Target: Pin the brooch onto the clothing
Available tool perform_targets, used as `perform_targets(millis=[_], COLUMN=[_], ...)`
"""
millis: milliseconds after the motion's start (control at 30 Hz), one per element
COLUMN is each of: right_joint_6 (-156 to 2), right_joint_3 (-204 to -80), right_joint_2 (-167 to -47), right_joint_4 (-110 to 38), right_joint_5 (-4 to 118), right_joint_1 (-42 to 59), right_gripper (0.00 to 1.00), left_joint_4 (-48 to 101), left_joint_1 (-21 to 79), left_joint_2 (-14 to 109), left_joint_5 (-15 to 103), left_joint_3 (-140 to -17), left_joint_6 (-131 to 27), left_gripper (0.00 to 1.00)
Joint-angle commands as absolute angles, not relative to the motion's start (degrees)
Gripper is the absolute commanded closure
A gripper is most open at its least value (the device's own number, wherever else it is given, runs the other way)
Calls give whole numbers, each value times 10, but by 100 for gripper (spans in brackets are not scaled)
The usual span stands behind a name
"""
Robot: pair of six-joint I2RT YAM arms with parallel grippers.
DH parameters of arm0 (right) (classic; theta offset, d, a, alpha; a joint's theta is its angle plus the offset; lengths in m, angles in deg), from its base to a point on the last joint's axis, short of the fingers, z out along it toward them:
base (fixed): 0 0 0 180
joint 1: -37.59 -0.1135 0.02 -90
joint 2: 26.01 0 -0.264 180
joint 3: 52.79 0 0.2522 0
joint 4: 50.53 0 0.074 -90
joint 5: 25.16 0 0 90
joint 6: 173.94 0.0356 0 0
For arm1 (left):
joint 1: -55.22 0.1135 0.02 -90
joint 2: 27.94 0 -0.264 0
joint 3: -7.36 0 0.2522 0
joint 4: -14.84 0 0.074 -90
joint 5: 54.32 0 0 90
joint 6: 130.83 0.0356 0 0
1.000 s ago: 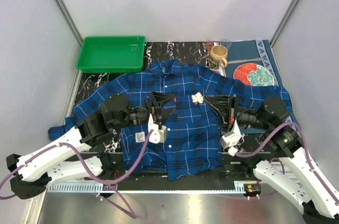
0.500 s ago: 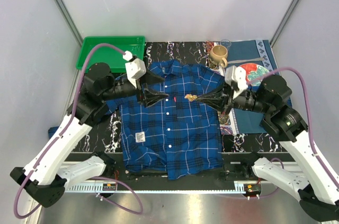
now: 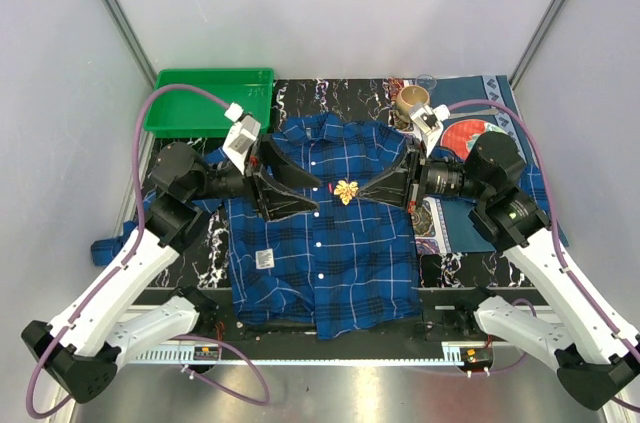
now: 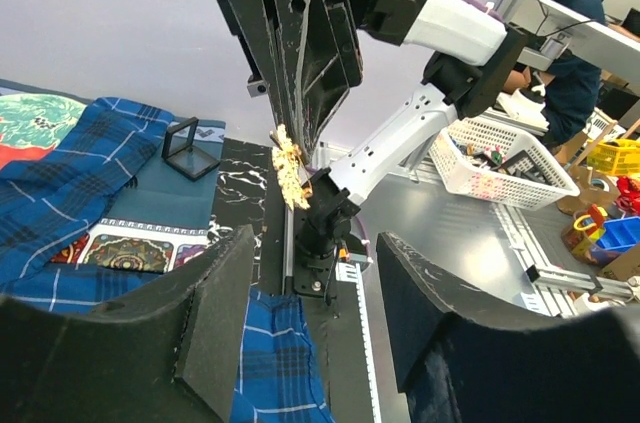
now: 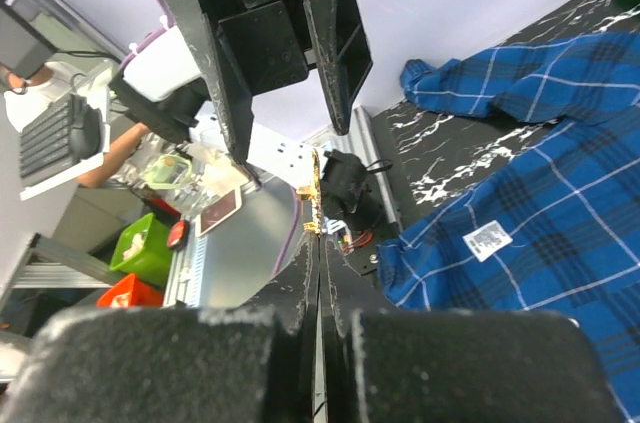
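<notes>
A: Nearest?
B: The blue plaid button-up shirt's [image 3: 330, 263] hem, by the black marbled counter's [image 3: 300, 95] near edge.
A: Pincers?
B: Above its chest, the right pincer [image 3: 358, 193] is clamped on the pale gold flower brooch [image 3: 347, 191]. The left pincer [image 3: 318, 195] is half-spread, empty, just beside.

top external: high behind the arm bases, looks down on whole table [image 3: 330, 95] | left wrist: close, faces right gripper [image 4: 295, 133] | right wrist: close, faces left gripper [image 5: 290, 138] | shared: brooch [image 3: 347, 191], shirt [image 3: 330, 253] in all three
</notes>
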State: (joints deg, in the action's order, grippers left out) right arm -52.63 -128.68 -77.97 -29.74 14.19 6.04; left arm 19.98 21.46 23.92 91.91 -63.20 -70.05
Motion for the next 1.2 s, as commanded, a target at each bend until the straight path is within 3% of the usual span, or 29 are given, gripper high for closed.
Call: perform_targets(millis=[0,333,1167], right_joint_6=[-476,-465,-535], right_joint_3=[-1286,-1282,-1305], right_joint_2=[-773,-779,-794], right_joint_4=[-347,-363,-302], right_joint_5=[100,69,89], right_joint_1=[62,60,45], right_gripper=[100,100,100], left_joint_4=[116,124,115], left_joint_1=[209,172,151], left_joint_2=[243,265,293], left_joint_5=[927,905,885], left_joint_3=[-627,-634,-650], left_joint_6=[-761,-771,-783], left_gripper=[46,49,72])
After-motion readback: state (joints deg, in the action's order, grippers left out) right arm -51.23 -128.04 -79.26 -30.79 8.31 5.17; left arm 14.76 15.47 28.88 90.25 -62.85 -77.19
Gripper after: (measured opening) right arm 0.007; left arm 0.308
